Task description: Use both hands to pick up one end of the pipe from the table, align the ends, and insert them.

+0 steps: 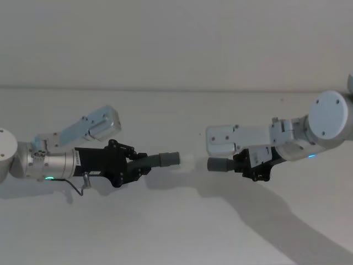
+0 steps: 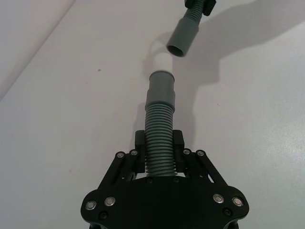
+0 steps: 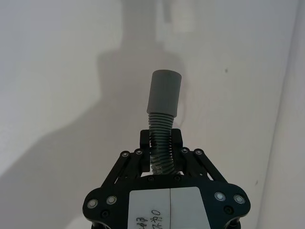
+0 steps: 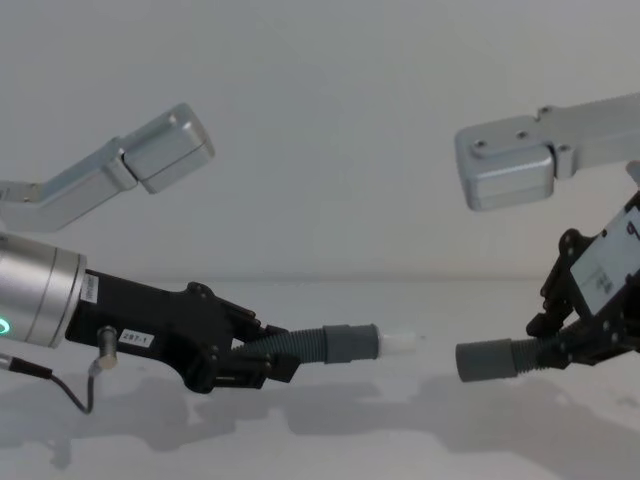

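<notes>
Both hose pieces held above the tabletop (image 1: 176,232): left hand (image 1: 132,165) clamped on ribbed hose (image 1: 160,160), white-tipped cuff (image 4: 398,342) pointing right; right hand (image 1: 251,164) clamped on second hose (image 1: 223,164), its open cuff facing left, a short gap between, axes nearly in line.

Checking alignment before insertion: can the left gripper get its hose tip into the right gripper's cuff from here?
Probably yes. The left gripper holds its hose with the whitish tip facing the right gripper's open cuff; only a bare gap lies between, slightly offset.
</notes>
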